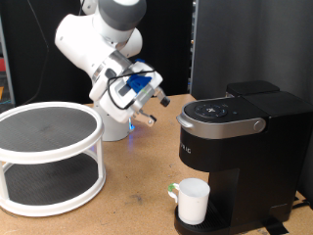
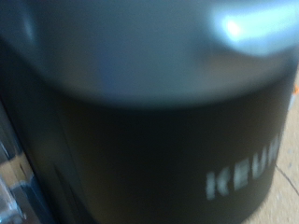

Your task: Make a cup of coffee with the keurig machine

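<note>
Ahead of the claw (image 1: 155,108) – grip state unclear – keurig machine (image 1: 240,147), near; cup (image 1: 193,200) beneath its head

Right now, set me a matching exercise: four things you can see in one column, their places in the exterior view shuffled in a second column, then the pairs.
Things:
1. plain white cylindrical cup
2. large matte black keurig machine
3. white two-tier round rack
4. robot arm's tool

Places:
A. at the view's left
B. in the air, between rack and machine
C. on the machine's drip tray
D. at the view's right

Pairs: 1-C, 2-D, 3-A, 4-B
</note>
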`<action>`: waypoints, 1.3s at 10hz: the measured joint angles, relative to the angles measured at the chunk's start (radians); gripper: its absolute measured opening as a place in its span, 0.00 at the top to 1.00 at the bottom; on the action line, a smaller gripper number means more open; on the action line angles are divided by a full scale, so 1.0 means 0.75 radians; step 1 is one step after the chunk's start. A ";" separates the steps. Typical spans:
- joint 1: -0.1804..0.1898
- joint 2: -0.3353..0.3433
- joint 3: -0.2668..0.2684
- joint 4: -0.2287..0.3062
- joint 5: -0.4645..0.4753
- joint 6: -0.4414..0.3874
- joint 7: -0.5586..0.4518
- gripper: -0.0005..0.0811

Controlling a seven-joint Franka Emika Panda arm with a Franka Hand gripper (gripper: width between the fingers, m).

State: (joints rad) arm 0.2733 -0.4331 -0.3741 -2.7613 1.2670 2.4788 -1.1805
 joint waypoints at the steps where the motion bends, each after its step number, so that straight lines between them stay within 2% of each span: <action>1: -0.002 -0.048 0.016 0.000 -0.045 -0.005 0.062 0.02; 5: -0.055 -0.241 0.094 -0.007 -0.299 -0.075 0.359 0.02; 8: -0.082 -0.338 0.103 -0.030 -0.344 -0.115 0.429 0.02; 9: -0.082 -0.335 0.103 -0.029 -0.344 -0.115 0.429 0.02; 10: -0.082 -0.331 0.106 -0.022 -0.396 -0.138 0.432 0.02; 13: -0.086 -0.304 0.194 0.090 -0.756 -0.280 0.514 0.02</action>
State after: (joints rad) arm 0.2085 -0.6610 -0.2284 -2.6936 0.6999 2.2688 -0.7952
